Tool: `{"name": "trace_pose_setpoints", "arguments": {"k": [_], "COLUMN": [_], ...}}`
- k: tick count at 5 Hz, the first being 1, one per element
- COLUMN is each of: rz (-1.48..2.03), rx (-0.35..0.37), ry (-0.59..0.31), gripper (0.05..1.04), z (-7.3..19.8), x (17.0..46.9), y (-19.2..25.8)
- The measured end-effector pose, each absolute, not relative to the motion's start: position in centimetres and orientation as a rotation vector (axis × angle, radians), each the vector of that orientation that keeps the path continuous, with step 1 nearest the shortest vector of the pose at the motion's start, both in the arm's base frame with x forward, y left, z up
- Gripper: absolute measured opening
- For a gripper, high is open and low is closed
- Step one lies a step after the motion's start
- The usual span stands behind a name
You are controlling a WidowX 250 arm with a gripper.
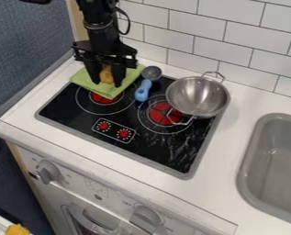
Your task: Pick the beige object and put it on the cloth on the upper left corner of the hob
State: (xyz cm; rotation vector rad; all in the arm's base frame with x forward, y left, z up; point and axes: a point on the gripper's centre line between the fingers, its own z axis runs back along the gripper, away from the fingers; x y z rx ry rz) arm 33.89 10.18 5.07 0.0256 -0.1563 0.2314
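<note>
I have the one beige object point(106, 75) in my pincer point(108, 84), held between its two fingers above the single green cloth point(83, 81) on the hob's point(61, 103) upper left corner. From here I count one blue-handled ladle point(143, 90) just beside the cloth, and one two-handled metal pan point(198, 97) over the right burner. The fingers cover the object's sides, and the arm hides part of the cloth. The sink point(249, 156) is cut off at right. Tiled wall point(203, 30) bounds the back; a strip of table point(228, 147) separates hob and sink.
</note>
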Motion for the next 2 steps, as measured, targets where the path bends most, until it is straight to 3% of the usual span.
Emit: {"name": "trace_pose_setpoints", "arguments": {"k": [2], "rz": [0.299], "rx": [0.026], "ry": [-0.133], "gripper": [0.558], "z": [3.8], "x": [36.8], "y": [13.0]}}
